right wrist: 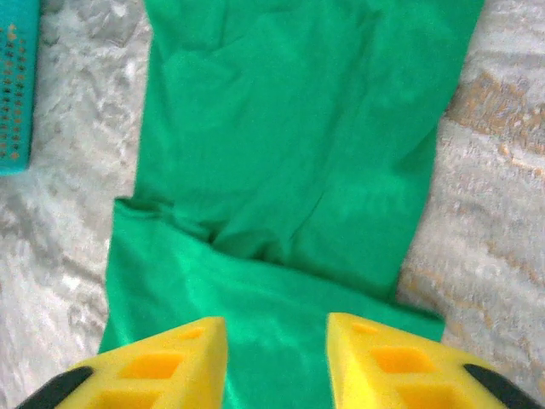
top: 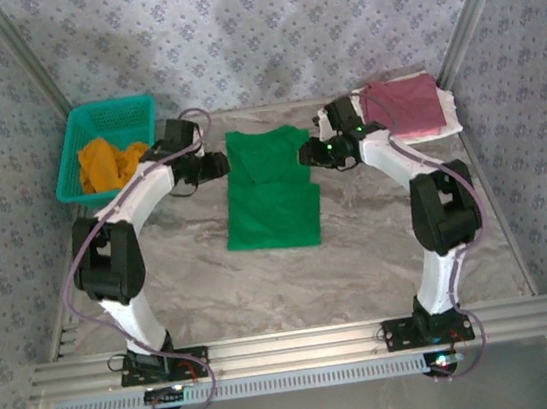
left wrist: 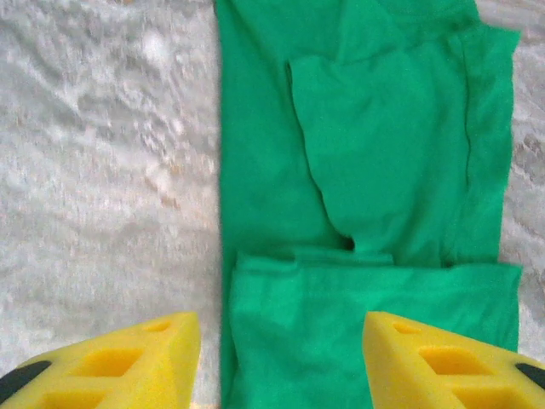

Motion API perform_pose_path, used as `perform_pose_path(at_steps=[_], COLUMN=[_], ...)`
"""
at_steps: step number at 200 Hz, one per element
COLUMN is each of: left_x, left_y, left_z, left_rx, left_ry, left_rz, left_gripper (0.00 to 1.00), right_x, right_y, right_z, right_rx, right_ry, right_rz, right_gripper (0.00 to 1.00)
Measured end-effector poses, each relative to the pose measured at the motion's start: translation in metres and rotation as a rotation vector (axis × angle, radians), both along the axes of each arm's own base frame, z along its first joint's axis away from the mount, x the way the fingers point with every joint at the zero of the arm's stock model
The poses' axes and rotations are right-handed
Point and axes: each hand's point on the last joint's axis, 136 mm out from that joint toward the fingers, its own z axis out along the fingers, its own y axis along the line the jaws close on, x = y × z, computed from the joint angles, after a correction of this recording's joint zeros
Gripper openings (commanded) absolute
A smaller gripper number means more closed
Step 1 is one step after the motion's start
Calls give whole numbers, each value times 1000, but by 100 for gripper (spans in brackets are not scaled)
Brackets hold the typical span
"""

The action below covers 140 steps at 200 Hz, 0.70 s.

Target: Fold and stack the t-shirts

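green t-shirt (top: 270,193) is soft matt cloth, worktop (top: 361,253) looks like glossy marble, basket (top: 91,123) is perforated teal plastic

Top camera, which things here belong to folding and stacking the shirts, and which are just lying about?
Part of the job: green t-shirt, mid-table; orange t-shirt, bunched in the teal basket; maroon-pink t-shirt on a white t-shirt, far right corner; left gripper and right gripper, open at the green one.
Just lying about: teal basket; table.
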Motion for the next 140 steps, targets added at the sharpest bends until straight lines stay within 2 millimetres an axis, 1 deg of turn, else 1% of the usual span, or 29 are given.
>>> perform_pose_path(at_steps=[11,18,26,41,56,69,82,93,105,127,140], left_x=[-21,-36,-51,-73,-86,-89,-88,-89,-94,-112,-113], left_y=[-6,-13,-22,-39,-47,-48,-50,-49,-47,-38,-39], left_z=[-2,-5,-9,-24,-45,-60,-73,-83,-96,-122,-120], left_rx=[6,2,-5,-23,-41,-52,-60,-67,-73,-81,-109], left_ry=[-9,-5,0,20,56,83,95,101,118,156,128], left_rz=[-28,-53,-82,-135,-161,-152,-142,-129,-111,-79,-70], left_gripper=[38,30,25,18,13,10,10,10,10,10,8], right_x=[-23,-41,-59,-87,-104,-110,-106,-104,-106,-118,-126], right_y=[1,2,6,21,40,53,60,61,62,63,61], right_z=[5,6,6,-1,-13,-24,-38,-51,-68,-99,-114], right_rx=[21,32,40,49,48,52,65,68,64,45,39], right_ry=[-11,-15,-16,-7,16,43,64,83,112,171,197], right_rz=[10,27,50,101,151,171,162,147,137,137,133], right_gripper=[12,5,0,0,0,0,0,0,0,0,0])
